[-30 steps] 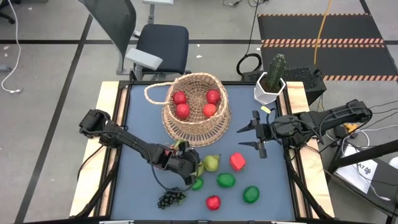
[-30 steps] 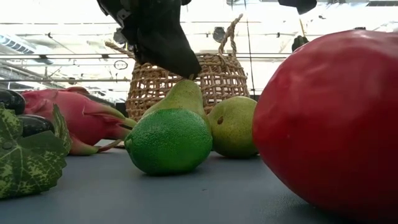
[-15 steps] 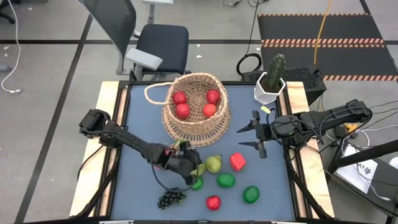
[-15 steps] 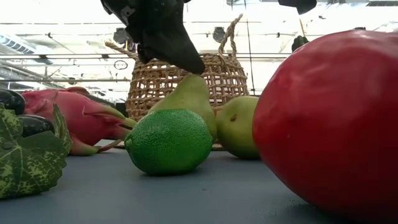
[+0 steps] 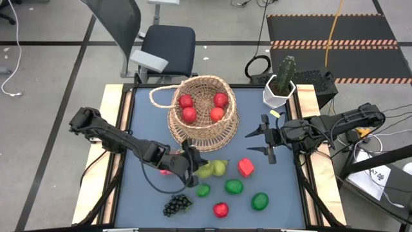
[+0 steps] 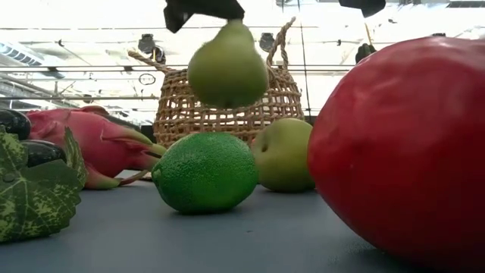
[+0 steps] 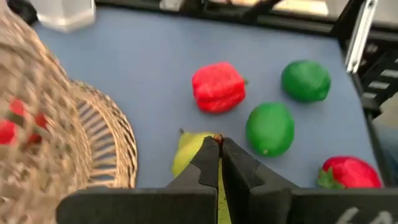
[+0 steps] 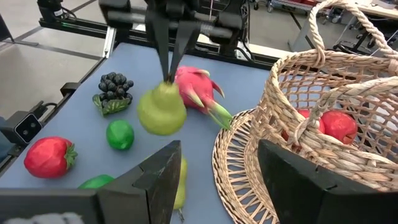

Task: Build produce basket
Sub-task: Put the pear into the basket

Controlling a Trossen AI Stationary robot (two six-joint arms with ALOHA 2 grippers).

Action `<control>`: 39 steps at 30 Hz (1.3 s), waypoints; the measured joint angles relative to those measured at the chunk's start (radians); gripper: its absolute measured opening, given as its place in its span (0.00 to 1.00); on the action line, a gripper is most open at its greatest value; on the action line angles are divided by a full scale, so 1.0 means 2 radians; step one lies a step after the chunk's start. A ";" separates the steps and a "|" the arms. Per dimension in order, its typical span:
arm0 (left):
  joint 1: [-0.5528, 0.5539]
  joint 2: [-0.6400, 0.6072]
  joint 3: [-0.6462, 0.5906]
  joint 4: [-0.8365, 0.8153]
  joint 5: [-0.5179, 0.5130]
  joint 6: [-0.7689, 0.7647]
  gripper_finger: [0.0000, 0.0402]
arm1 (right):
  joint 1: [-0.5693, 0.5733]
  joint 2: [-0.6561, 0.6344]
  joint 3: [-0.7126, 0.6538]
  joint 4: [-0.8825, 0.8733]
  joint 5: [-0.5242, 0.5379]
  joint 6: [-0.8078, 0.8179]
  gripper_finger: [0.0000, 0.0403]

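Left gripper point(image 6: 204, 7): fingers pinching a green pear point(image 6: 226, 70) by its stem, hanging it clear of the table for carrying to the basket point(image 5: 203, 113). Right gripper point(image 5: 262, 138): waiting beside the basket, fingers standing apart and holding nothing.

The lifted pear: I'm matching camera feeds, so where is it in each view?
High: pear at the left tool, below the basket.
Low: top centre, off the table.
Left wrist: behind the shut tool, yellow-green.
Right wrist: left of centre.
Shared landmark: the basket.
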 joint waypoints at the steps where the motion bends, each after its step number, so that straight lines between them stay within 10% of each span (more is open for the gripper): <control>1: 0.000 -0.006 0.000 0.000 -0.004 0.005 0.00 | 0.000 0.000 0.000 0.000 0.000 0.000 0.52; 39: 0.167 -0.121 0.039 0.005 -0.014 0.171 0.00 | 0.000 0.000 0.000 0.004 0.027 -0.004 0.52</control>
